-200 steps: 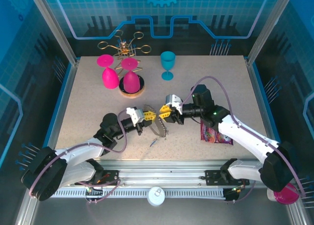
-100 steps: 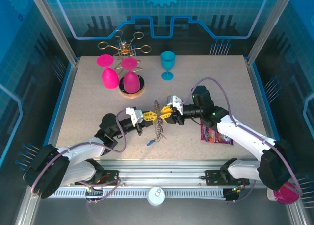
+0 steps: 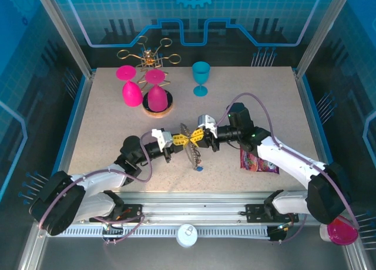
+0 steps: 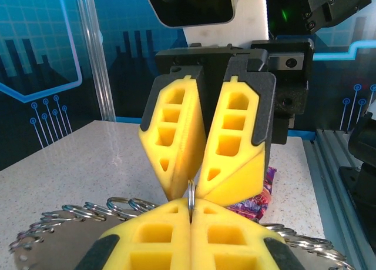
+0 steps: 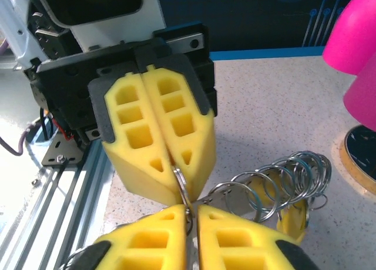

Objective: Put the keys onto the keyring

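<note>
Nearest the arm bases, over the speckled table (image 3: 100, 129), a small blue-headed key (image 3: 198, 169) hangs from the keyring. Over the table's middle, the left end effector (image 3: 181, 139) and the right end effector (image 3: 195, 137) meet tip to tip. The keyring (image 3: 191, 153) sits between them — a dark loop fringed with silvery bits, its lower end near the blue key in the overhead view.

From the left wrist, the left end effector (image 4: 191, 208) has its ribbed yellow foam pads pressed together on one thin metal ring. The right end effector (image 4: 189, 185) facing it is closing on the same ring, its pads still slightly apart. The right wrist shows the grip reversed, with the right end effector (image 5: 188, 214) closing below and the left end effector (image 5: 174, 177) clamped above. A fan of silvery split rings (image 5: 276, 179) and a yellow tag (image 5: 294, 218) trail off to the right.

Beside the right arm a glossy purple packet (image 3: 257, 162) lies flat, its print too small to read. Bare table stretches to the left edge and behind the grip.

Farther back stand two pink goblets (image 3: 130, 89), one over a round wooden base (image 3: 157, 110), and an upright teal goblet (image 3: 200, 77). At the far edge is a gold wire rack (image 3: 150, 55) with round loops.
</note>
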